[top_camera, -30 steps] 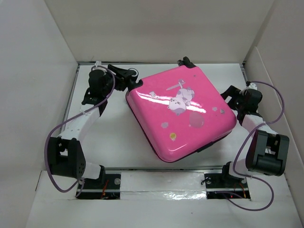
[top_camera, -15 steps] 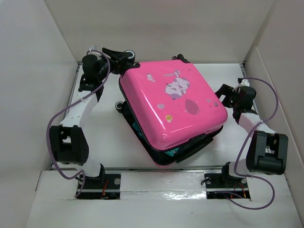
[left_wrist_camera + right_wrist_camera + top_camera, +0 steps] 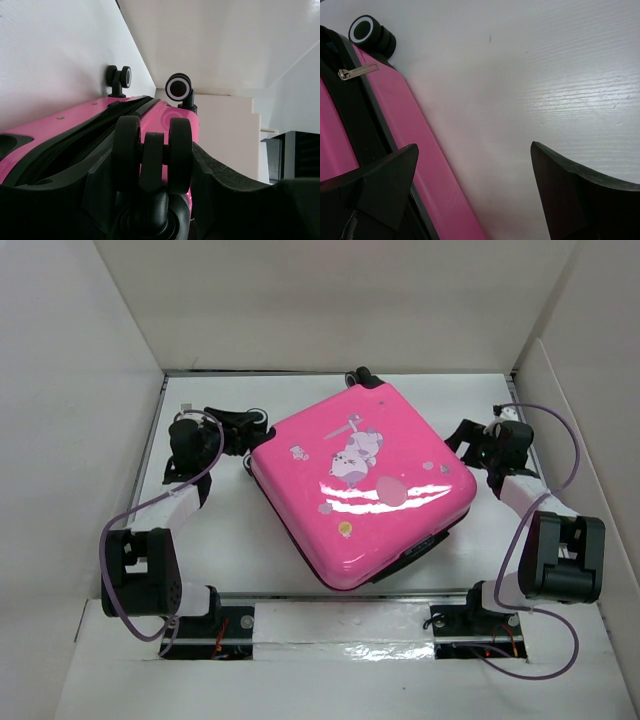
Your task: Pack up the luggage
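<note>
The luggage (image 3: pixel 360 490), a glossy hot-pink hard-shell suitcase with a cartoon animal print, lies flat and turned like a diamond in the middle of the table, lid on top. My left gripper (image 3: pixel 243 430) is at its left corner, shut on a black double wheel (image 3: pixel 152 150) that sits between the fingers (image 3: pixel 225 192). The pink shell (image 3: pixel 65 125) and two other wheels (image 3: pixel 178 88) show beyond it. My right gripper (image 3: pixel 467 438) is open and empty beside the right corner. In the right wrist view (image 3: pixel 475 165) the pink side (image 3: pixel 432 171) runs by its left finger.
White walls (image 3: pixel 90 390) enclose the table on the left, back and right. A zipper pull (image 3: pixel 357 73) and a white-hubbed wheel (image 3: pixel 367 30) sit on the suitcase's right edge. Bare white tabletop (image 3: pixel 545 75) lies to the right of the suitcase.
Half a second ago the suitcase's left side was lifted with a gap showing contents. Now it lies flat and shut, and my left gripper has come down with the wheel. The right gripper barely moved.
</note>
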`<action>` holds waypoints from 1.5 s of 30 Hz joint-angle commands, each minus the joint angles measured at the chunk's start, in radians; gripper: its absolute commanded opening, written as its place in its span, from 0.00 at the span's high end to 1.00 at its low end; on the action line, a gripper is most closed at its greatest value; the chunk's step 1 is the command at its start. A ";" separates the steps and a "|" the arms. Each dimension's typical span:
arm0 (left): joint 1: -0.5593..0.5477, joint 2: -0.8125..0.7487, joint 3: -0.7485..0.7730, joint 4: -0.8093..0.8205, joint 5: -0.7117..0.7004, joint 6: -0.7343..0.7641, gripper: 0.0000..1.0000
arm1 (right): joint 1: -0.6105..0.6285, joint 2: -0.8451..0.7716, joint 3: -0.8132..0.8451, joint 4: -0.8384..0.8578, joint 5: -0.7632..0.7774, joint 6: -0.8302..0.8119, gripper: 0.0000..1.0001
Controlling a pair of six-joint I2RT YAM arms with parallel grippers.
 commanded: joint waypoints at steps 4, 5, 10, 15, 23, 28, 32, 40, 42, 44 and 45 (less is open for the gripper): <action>-0.017 -0.068 -0.016 0.087 0.100 0.007 1.00 | 0.036 0.042 0.056 0.000 0.003 -0.023 0.00; -0.005 -0.071 -0.019 0.046 0.066 0.048 1.00 | 0.037 0.040 0.044 0.014 0.005 -0.020 0.01; 0.007 -0.025 0.010 0.004 0.023 0.131 0.85 | 0.046 0.028 0.021 0.023 0.003 -0.015 0.09; 0.007 -0.002 0.155 -0.175 -0.090 0.329 0.18 | 0.046 0.005 -0.008 0.038 0.006 -0.001 0.14; 0.037 -0.025 0.318 -0.448 -0.438 0.570 0.01 | 0.037 0.002 -0.022 0.055 -0.003 0.017 0.14; 0.049 -0.286 0.049 -0.369 -0.512 0.472 0.50 | 0.027 -0.006 -0.036 0.063 0.010 0.021 0.19; 0.026 -0.505 -0.258 -0.271 -0.404 0.421 1.00 | 0.027 -0.004 -0.057 0.090 0.006 0.034 0.31; -0.213 -0.688 -0.550 -0.311 -0.295 0.400 1.00 | 0.018 -0.061 -0.149 0.132 -0.013 0.064 0.58; -0.213 -0.680 -0.577 -0.254 -0.227 0.386 1.00 | 0.018 -0.090 -0.169 0.138 -0.023 0.068 0.61; -0.213 -0.634 -0.584 -0.193 -0.187 0.379 1.00 | 0.027 -0.111 -0.194 0.120 -0.027 0.055 0.62; -0.213 -0.611 -0.584 -0.168 -0.176 0.377 1.00 | 0.038 -0.139 -0.205 0.118 -0.030 0.054 0.64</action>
